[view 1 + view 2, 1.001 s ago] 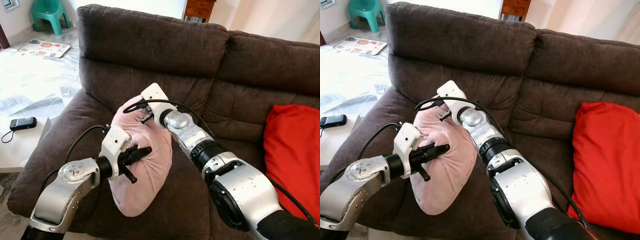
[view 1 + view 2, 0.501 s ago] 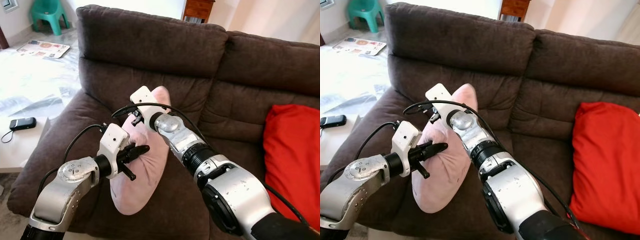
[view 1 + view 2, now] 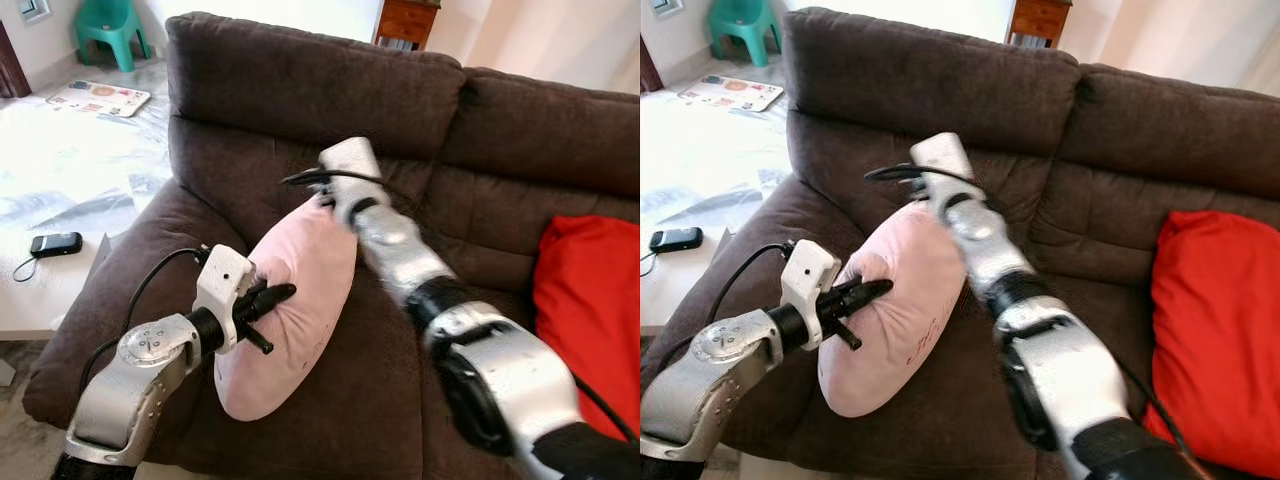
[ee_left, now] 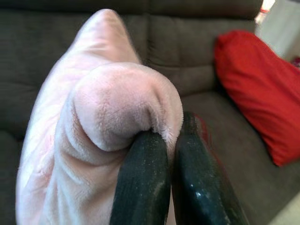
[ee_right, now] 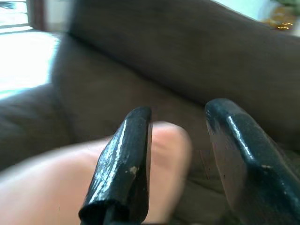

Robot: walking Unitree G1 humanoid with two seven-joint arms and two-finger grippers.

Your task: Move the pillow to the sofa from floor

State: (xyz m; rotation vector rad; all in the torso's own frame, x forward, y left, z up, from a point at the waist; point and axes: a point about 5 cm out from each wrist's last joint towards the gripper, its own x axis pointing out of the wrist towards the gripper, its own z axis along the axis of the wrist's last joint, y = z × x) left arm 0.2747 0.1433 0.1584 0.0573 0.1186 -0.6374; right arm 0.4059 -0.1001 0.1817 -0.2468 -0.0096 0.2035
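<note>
A pale pink pillow (image 3: 295,300) stands tilted over the left seat of the brown sofa (image 3: 300,90), its top corner close to the backrest. My left gripper (image 3: 272,296) is shut on a fold of the pillow (image 4: 93,117) at its left side; the fingers (image 4: 140,187) pinch the plush together. My right gripper (image 5: 178,154) is open just above the pillow's top corner (image 5: 47,192), and its fingers (image 5: 124,164) hold nothing. The right wrist (image 3: 345,165) hangs in front of the backrest.
A red cushion (image 3: 590,310) leans on the right seat. To the left stands a white low table (image 3: 40,290) with a black phone (image 3: 55,244). Further back are a green plastic stool (image 3: 105,25) and a printed sheet (image 3: 98,97) on the bright floor.
My right gripper has let go of the pillow's top corner and moved up and to the right. The pillow has tipped toward the backrest. My left gripper keeps its hold.
</note>
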